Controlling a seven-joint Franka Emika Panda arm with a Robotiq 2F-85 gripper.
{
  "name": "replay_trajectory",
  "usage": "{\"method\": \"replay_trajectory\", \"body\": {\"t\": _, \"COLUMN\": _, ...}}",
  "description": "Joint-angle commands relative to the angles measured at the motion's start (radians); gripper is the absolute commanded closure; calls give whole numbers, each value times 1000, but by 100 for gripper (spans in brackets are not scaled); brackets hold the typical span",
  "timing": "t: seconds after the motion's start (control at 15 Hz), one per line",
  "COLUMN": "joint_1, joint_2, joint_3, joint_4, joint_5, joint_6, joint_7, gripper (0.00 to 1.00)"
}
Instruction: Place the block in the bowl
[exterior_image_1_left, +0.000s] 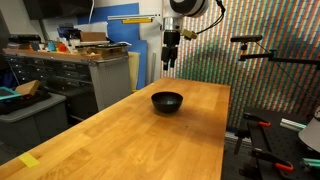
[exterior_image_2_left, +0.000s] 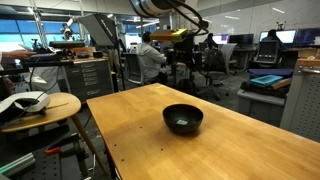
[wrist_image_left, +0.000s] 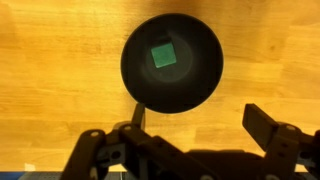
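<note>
The black bowl (exterior_image_1_left: 167, 101) is sitting on the wooden counter (exterior_image_1_left: 120, 135), toward its far end in an exterior view. The end effector (exterior_image_1_left: 171, 63) is hanging directly above it, well clear of the rim. In the wrist view the green block (wrist_image_left: 164, 54) is lying flat inside the bowl (wrist_image_left: 190, 85), slightly left of centre. The end effector (wrist_image_left: 198, 120) is released, its fingers (wrist_image_left: 260, 120) standing wide apart and gripping nothing. In an exterior view the block (exterior_image_2_left: 181, 123) is showing as a faint green patch.

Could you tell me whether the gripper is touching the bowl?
Apart: in an exterior view the gripper hangs above the bowl, with a visible gap between them.
</note>
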Motion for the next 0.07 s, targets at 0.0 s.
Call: {"method": "replay_trajectory", "body": {"t": 0.0, "joint_1": 16, "joint_2": 1, "joint_3": -17, "joint_4": 2, "joint_5": 4, "joint_6": -3, "joint_7": -2, "gripper": 0}}
